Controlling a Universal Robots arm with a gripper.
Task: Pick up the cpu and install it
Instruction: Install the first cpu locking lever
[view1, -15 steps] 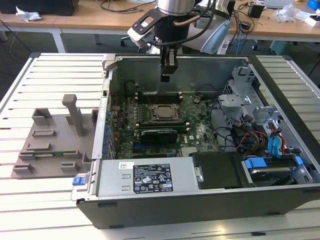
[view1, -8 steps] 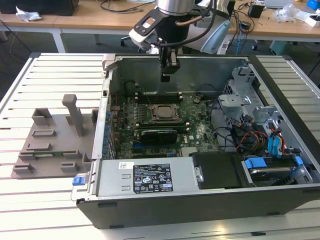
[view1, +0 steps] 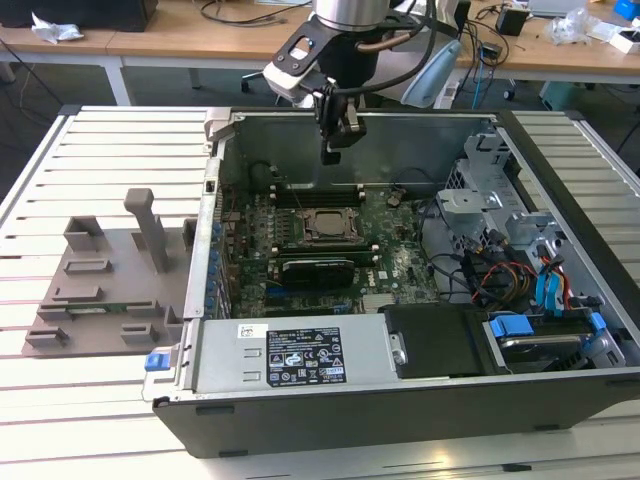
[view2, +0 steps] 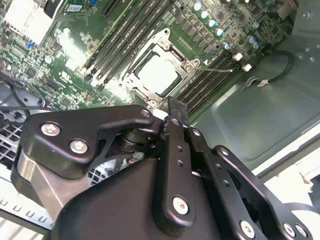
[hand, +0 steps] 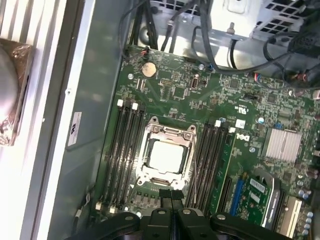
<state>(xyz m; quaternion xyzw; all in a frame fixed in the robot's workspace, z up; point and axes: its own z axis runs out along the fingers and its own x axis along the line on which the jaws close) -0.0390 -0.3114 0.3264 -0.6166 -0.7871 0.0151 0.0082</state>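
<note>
A robot gripper (view1: 333, 153) is hovering above an open computer case (view1: 420, 125).
Its fingers are pressing together on nothing, seemingly because the cpu (hand: 166, 154) is already lying flat in the socket (hand: 167, 131) below.

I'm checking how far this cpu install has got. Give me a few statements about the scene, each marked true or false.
1. The cpu lies in the socket on the motherboard. True.
2. The gripper holds the cpu between its jaws. False: the gripper hangs above the motherboard with its jaws together and nothing between them.
3. The grey tray stands inside the computer case. False: it rests on the slatted table, on the exterior view's left of the case.
4. Memory slots run along both sides of the socket. True.
</note>
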